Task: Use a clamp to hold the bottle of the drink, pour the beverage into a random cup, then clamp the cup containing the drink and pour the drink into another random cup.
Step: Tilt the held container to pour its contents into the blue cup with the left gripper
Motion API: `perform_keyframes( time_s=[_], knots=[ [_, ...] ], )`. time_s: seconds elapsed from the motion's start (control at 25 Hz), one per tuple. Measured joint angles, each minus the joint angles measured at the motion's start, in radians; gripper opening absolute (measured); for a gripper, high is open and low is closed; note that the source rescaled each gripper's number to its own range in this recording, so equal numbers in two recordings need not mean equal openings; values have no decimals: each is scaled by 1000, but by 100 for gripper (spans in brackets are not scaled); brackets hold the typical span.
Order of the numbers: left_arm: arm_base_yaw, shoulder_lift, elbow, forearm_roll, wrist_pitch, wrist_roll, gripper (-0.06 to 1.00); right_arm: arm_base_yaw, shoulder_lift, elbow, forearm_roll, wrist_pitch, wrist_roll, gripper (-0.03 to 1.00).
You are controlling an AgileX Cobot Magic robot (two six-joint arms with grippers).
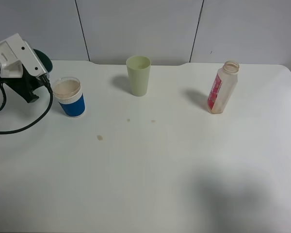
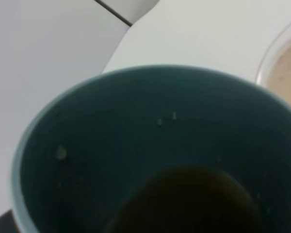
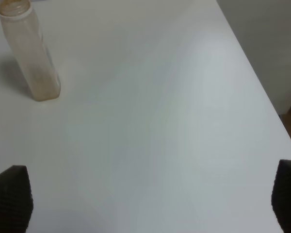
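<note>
A white table stands before a pale grey panelled wall. At the left edge of the table, toward the far side, the left end effector, a white blocky housing on a black arm, is clenched on a dark teal plastic cup and holds it tilted. The wrist view shows dark drink lying inside it. Just beside it stands a short blue cup with a white band and clear rim. Its inside is brownish, and I cannot tell whether drink is already in it. Small brownish drops lie on the table nearer the front edge. A pale yellow-green plastic cup stands at the middle of the far edge. Toward the far right corner the translucent whitish plastic bottle with a red-pink label stands uncapped and looks nearly empty. The right end effector is released, grasping nothing, well apart from the bottle. I judge the first pour as done and the second pour, into the blue cup, as not yet finished.
</note>
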Motion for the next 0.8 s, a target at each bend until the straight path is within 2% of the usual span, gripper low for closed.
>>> perform_keyframes(
  time_s=[0.36,0.8],
  knots=[
    [-39,1,-70,64,89,0,1,0,0,0,0,0,0,98],
    [-60,1,-79,114,129,0,1,0,0,0,0,0,0,98]
  ],
)
